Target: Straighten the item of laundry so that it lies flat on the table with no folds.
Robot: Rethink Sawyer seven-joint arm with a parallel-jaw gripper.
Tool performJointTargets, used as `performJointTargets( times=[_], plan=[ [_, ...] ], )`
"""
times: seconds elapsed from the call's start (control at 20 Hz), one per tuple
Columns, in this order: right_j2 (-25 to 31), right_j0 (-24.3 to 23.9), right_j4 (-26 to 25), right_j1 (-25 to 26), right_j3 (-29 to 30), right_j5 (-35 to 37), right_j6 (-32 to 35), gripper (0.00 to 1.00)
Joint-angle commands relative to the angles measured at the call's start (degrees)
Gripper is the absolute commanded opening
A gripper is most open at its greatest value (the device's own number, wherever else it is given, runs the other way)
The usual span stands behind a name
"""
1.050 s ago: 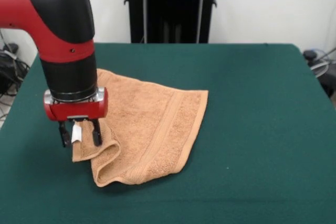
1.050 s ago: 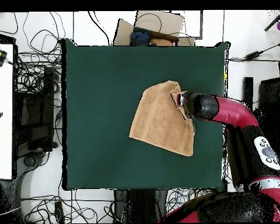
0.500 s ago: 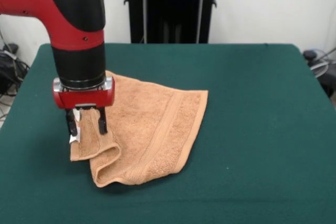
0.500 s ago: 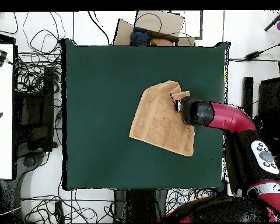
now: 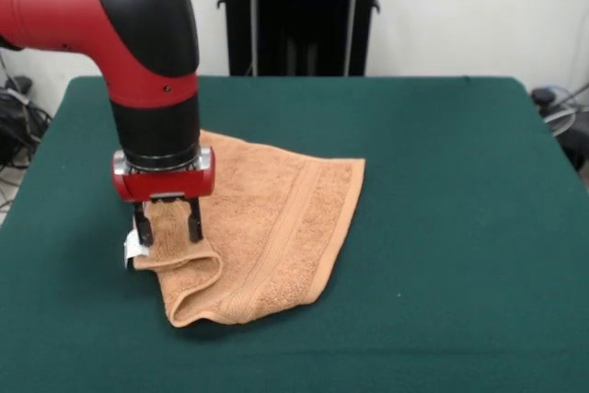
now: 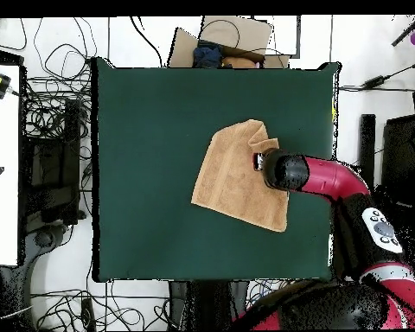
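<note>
Towel (image 5: 276, 218) is spread left of centre on the table (image 5: 460, 227), its lower-left corner folded over into a raised loop — a white tag (image 5: 132, 248) shows at the left edge. That folded corner is straddled by the fingers of the gripper (image 5: 168, 226), lower left of frame.

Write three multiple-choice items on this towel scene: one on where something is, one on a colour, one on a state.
1. Where on the towel does the tool sit?
A. at its folded-over corner
B. at its flat middle
C. off the towel entirely

2. What colour is the table cover?
A. white
B. dark green
C. red

3. How does the towel lie?
A. fully flat
B. rolled into a tube
C. one corner folded over

Answers: 1 A, the fingers straddle the raised fold; 2 B, green surrounds the towel; 3 C, a doubled flap shows at the near corner.
</note>
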Motion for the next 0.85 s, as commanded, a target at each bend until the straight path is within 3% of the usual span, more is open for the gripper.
performJointTargets(
  times=[0.05,0.6,0.85],
  plan=[
    [-2.7,3.2,0.3,-1.8,4.9,-0.6,9.6,1.0],
    [-0.1,0.5,-0.3,6.4,-1.6,-1.7,4.5,1.0],
    [-0.6,0.8,0.0,4.7,0.0,-1.6,5.4,1.0]
  ],
)
